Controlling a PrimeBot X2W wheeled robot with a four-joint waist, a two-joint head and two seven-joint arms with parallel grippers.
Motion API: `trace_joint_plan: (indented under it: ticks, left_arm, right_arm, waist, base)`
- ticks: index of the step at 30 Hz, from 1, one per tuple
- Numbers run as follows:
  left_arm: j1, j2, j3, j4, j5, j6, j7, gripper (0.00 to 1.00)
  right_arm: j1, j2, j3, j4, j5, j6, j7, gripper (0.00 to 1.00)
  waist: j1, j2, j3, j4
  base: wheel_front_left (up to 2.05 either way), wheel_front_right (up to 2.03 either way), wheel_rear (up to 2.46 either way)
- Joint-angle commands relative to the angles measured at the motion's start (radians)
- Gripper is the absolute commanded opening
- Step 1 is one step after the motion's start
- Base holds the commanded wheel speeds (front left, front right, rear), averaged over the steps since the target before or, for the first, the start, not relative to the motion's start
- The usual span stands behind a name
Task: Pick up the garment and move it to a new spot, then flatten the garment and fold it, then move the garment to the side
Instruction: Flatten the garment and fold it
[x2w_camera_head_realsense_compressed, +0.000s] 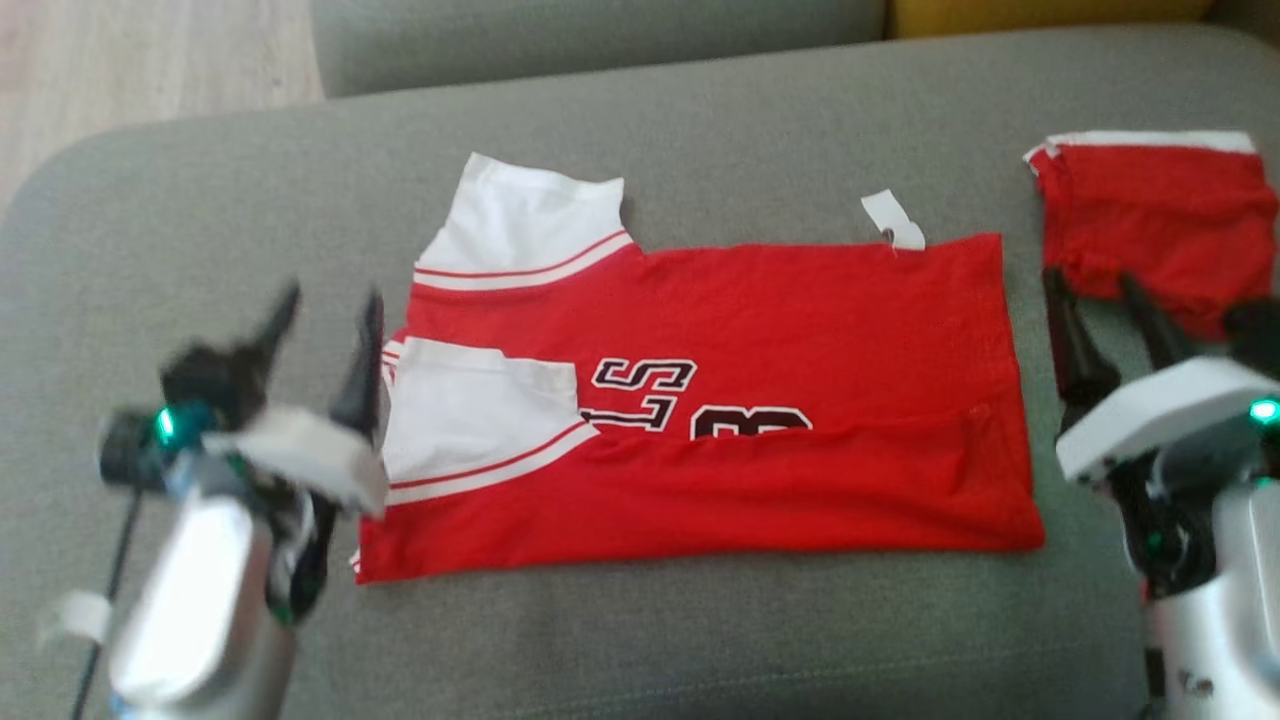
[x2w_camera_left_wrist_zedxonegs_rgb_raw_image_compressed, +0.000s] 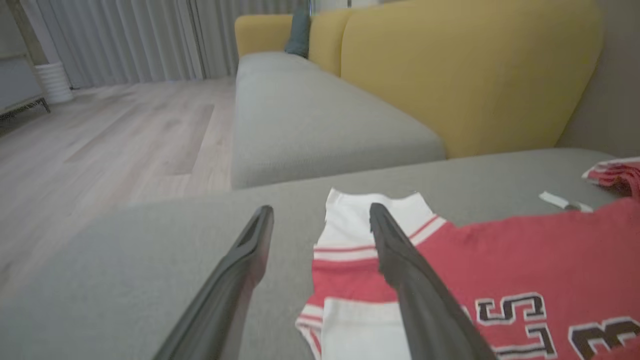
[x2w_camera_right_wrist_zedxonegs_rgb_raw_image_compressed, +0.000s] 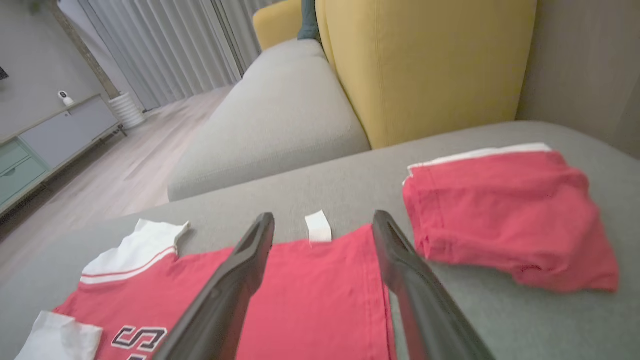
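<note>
Folding looks under way: the red shirt (x2w_camera_head_realsense_compressed: 760, 330) lies in the middle of the sofa (x2w_camera_head_realsense_compressed: 640, 650), near edge turned over. The left tool (x2w_camera_head_realsense_compressed: 333, 300) and right tool (x2w_camera_head_realsense_compressed: 1090, 285) hover wide and empty at its ends. Next, probably grip for another fold.

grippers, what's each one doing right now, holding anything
left gripper: open, holding nothing
right gripper: open, holding nothing

Red jersey (x2w_camera_head_realsense_compressed: 800, 330) shows dark "S" and prob. "3", partly folded.
</note>
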Motion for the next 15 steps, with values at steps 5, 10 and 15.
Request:
trace_joint_plan:
  ticks: [5, 10, 15]
  left_arm:
    - [-0.197, 0.039, 0.035, -0.033, -0.026, -0.053, -0.002, 1.00]
    - [-0.420, 0.085, -0.008, 0.055, -0.081, -0.118, 0.142, 1.00]
    - [-0.603, 0.169, -0.134, 0.145, -0.175, -0.130, 0.316, 1.00]
  right_arm:
    - [-0.119, -0.040, 0.071, -0.050, -0.007, -0.001, -0.107, 1.00]
    - [-0.209, -0.058, 0.116, -0.051, -0.016, -0.001, -0.139, 1.00]
    - [-0.294, -0.057, 0.169, -0.045, -0.021, -0.001, -0.147, 1.00]
  waist:
    - [0.0000, 0.0000, 0.090, -0.027]
    - [0.0000, 0.0000, 0.200, -0.053]
    - [0.0000, 0.0000, 0.285, -0.099]
  base:
    - [0.00, 0.00, 0.00]
    - [0.00, 0.00, 0.00]
    - [0.00, 0.00, 0.00]
